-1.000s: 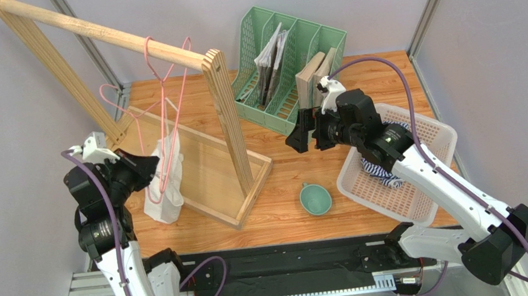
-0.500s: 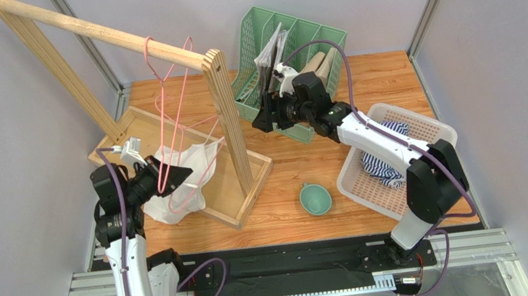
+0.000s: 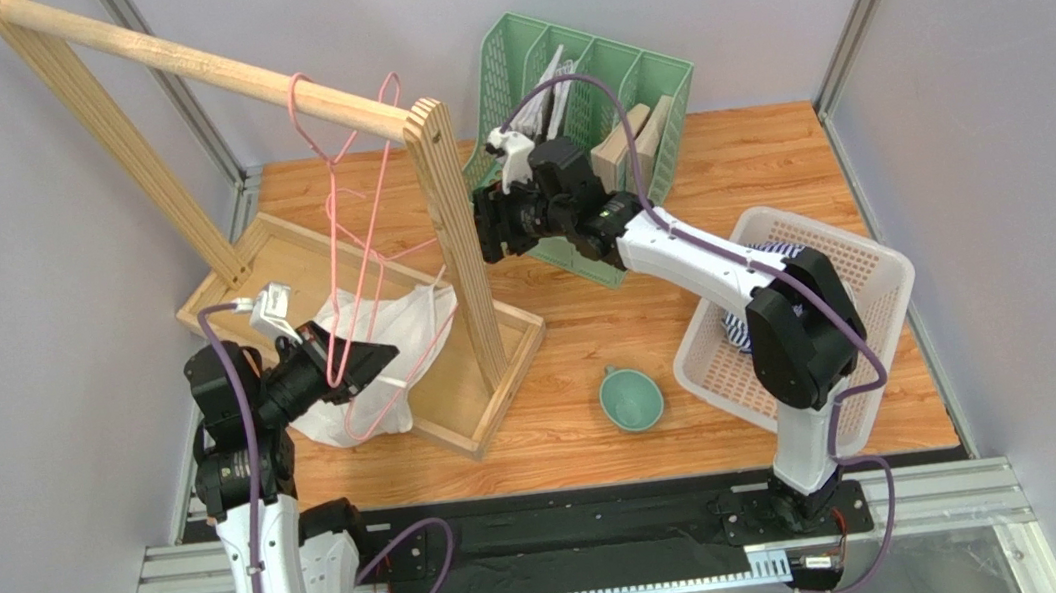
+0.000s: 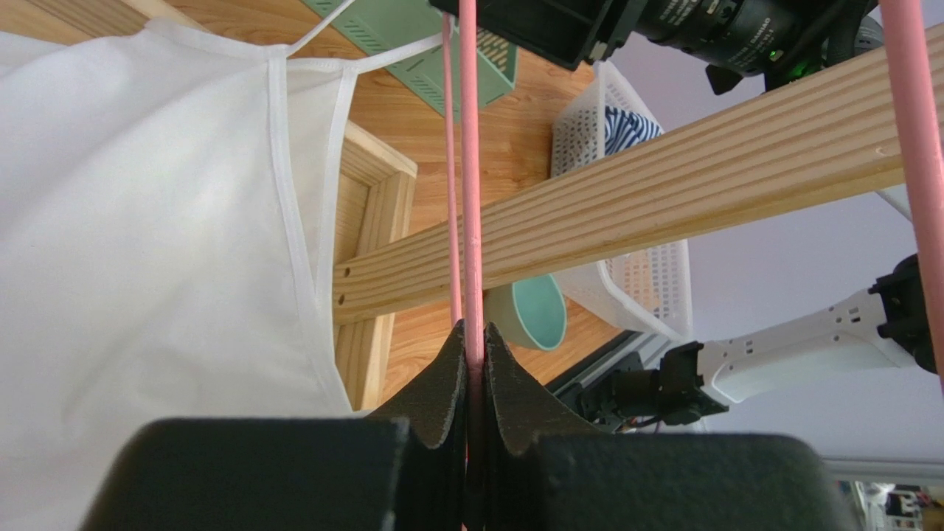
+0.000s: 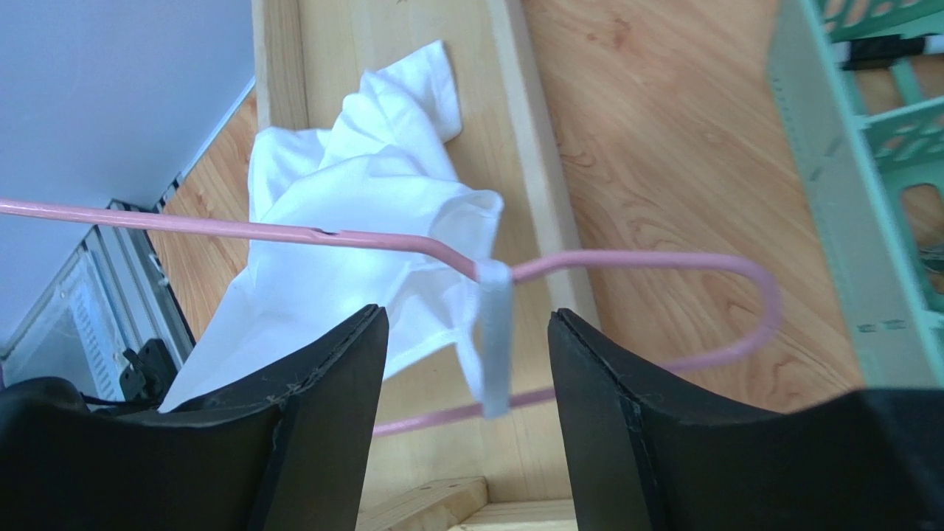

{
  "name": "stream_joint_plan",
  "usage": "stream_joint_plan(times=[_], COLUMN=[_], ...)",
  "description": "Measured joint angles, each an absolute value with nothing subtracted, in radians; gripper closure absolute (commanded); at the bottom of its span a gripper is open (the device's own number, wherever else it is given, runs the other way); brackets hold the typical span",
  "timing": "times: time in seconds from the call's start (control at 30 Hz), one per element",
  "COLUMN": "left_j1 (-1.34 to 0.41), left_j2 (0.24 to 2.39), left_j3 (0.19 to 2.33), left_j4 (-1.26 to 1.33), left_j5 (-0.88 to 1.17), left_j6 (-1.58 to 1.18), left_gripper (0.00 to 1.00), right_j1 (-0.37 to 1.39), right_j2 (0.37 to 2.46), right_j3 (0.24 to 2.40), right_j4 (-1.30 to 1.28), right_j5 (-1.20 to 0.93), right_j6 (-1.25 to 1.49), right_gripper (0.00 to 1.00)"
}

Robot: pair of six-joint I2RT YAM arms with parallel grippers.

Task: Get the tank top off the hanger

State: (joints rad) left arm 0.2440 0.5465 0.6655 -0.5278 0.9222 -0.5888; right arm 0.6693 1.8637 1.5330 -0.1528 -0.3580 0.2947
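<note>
A white tank top (image 3: 372,358) hangs from a pink wire hanger (image 3: 361,219) hooked on the wooden rack's top rail (image 3: 204,68). One strap (image 5: 493,332) sits over the hanger's arm (image 5: 621,263) in the right wrist view. My left gripper (image 3: 364,362) is shut on the hanger's lower wire (image 4: 472,221), with the tank top (image 4: 133,243) beside it. My right gripper (image 3: 488,226) is open next to the rack's upright post (image 3: 454,230); its fingers (image 5: 321,409) stand on either side of the strap without touching it.
A green file organizer (image 3: 574,125) with papers stands behind the right arm. A white basket (image 3: 850,280) holding striped cloth is at right, a teal bowl (image 3: 632,397) at centre front. The rack's base frame (image 3: 411,341) lies under the tank top.
My right gripper has swung left from the basket side to the rack's post, over the strap. My left gripper has moved the hanger's lower end and the tank top mainly to the right.
</note>
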Motion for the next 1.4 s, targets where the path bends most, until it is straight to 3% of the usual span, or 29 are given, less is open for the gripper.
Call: stream_joint_plan(times=[0.17, 0.33, 0.53, 0.57, 0.67, 1.4], left_j1=[0.243, 0.243, 0.243, 0.243, 0.243, 0.242], left_j2=[0.538, 0.537, 0.537, 0.537, 0.537, 0.496], left_j3=[0.665, 0.665, 0.665, 0.665, 0.669, 0.762], left_j4=[-0.546, -0.566, -0.566, -0.567, -0.58, -0.767], left_j5=[0.934, 0.935, 0.935, 0.935, 0.934, 0.848], left_j6=[-0.587, -0.586, -0.582, -0.58, -0.574, -0.48], left_gripper=[1.0, 1.0, 1.0, 1.0, 1.0, 1.0], right_j1=[0.719, 0.71, 0.703, 0.702, 0.702, 0.585], right_j2=[1.899, 1.91, 1.909, 1.909, 1.909, 1.909], right_j3=[1.553, 1.554, 1.554, 1.554, 1.558, 1.688], right_j4=[-0.169, -0.186, -0.19, -0.191, -0.209, -0.374], right_j5=[-0.341, -0.309, -0.255, -0.252, -0.24, -0.17], right_j6=[0.272, 0.263, 0.249, 0.246, 0.244, 0.348], right_gripper=[0.5, 0.5, 0.76, 0.86, 1.0, 1.0])
